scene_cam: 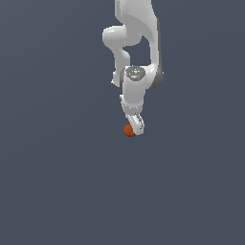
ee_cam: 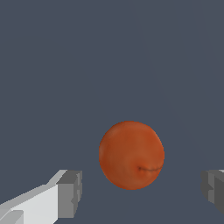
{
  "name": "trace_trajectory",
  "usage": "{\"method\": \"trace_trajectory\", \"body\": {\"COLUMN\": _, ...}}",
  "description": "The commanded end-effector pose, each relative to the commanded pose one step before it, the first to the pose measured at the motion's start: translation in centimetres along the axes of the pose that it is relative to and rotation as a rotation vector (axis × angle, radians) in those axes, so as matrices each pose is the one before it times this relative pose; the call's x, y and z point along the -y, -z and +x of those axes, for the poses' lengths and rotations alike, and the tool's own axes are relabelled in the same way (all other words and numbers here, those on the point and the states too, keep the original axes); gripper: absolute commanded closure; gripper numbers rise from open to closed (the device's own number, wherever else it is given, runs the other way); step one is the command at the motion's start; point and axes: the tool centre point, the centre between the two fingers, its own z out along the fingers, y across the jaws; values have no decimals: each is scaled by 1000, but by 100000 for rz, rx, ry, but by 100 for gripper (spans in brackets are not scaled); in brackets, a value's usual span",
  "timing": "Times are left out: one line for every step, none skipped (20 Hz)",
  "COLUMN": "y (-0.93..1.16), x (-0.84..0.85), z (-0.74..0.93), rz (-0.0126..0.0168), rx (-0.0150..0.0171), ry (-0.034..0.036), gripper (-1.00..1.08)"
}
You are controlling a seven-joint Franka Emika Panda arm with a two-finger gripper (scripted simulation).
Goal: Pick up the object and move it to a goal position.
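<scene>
The object is a small orange-red ball (scene_cam: pixel 128 130) on the flat dark grey floor. In the exterior view the white gripper (scene_cam: pixel 136 129) points down at it, and one finger covers part of the ball's side toward the exterior view's right. In the wrist view the ball (ee_cam: pixel 131 155) sits between the two grey fingertip pads (ee_cam: pixel 70 194), with a clear gap on each side. The jaws stand apart and do not touch the ball. The gripper (ee_cam: pixel 141 193) is open and low around the ball.
The white arm (scene_cam: pixel 136 43) comes down from the top middle of the exterior view. The plain dark grey floor (scene_cam: pixel 57 182) fills the surroundings. No goal marker shows.
</scene>
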Motion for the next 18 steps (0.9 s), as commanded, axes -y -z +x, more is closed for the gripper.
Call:
{"method": "trace_trajectory", "body": {"y": -26, "x": 1, "z": 5, "rz": 9, "rx": -3, "ry": -20, "gripper": -92}}
{"method": "trace_trajectory", "body": {"y": -89, "x": -3, "z": -5, "rz": 0, "rx": 0, "ry": 0, "gripper": -92}}
{"method": "trace_trajectory", "body": {"y": -148, "x": -5, "z": -9, "rz": 0, "rx": 0, "ry": 0, "gripper": -92}}
{"method": "trace_trajectory", "body": {"y": -207, "x": -15, "z": 22, "rz": -3, "rx": -6, "ry": -69, "gripper": -92}}
{"method": "trace_trajectory", "body": {"y": -264, "x": -9, "z": -15, "rz": 0, "rx": 0, "ry": 0, "gripper": -92}}
{"method": "trace_trajectory", "body": {"y": -321, "x": -10, "z": -19, "rz": 0, "rx": 0, "ry": 0, "gripper": -92}}
{"method": "trace_trajectory", "body": {"y": -377, "x": -24, "z": 26, "rz": -4, "rx": -13, "ry": -97, "gripper": -92}}
{"method": "trace_trajectory", "body": {"y": -431, "x": -13, "z": -24, "rz": 0, "rx": 0, "ry": 0, "gripper": -92}}
{"method": "trace_trajectory", "body": {"y": -483, "x": -24, "z": 21, "rz": -4, "rx": -13, "ry": -97, "gripper": -92}}
{"method": "trace_trajectory", "body": {"y": -516, "x": -9, "z": -28, "rz": 0, "rx": 0, "ry": 0, "gripper": -92}}
{"method": "trace_trajectory", "body": {"y": -467, "x": -16, "z": 24, "rz": 0, "rx": -7, "ry": -97, "gripper": -92}}
{"method": "trace_trajectory", "body": {"y": -409, "x": 2, "z": -21, "rz": 0, "rx": 0, "ry": 0, "gripper": -92}}
{"method": "trace_trajectory", "body": {"y": -348, "x": -3, "z": 18, "rz": 6, "rx": 8, "ry": -68, "gripper": -92}}
{"method": "trace_trajectory", "body": {"y": -292, "x": 10, "z": -14, "rz": 0, "rx": 0, "ry": 0, "gripper": -92}}
{"method": "trace_trajectory", "body": {"y": -236, "x": 12, "z": -11, "rz": 0, "rx": 0, "ry": 0, "gripper": -92}}
{"method": "trace_trajectory", "body": {"y": -182, "x": 12, "z": -8, "rz": 0, "rx": 0, "ry": 0, "gripper": -92}}
{"method": "trace_trajectory", "body": {"y": -129, "x": 10, "z": -6, "rz": 0, "rx": 0, "ry": 0, "gripper": -92}}
{"method": "trace_trajectory", "body": {"y": -73, "x": -1, "z": 26, "rz": 18, "rx": 39, "ry": -54, "gripper": -92}}
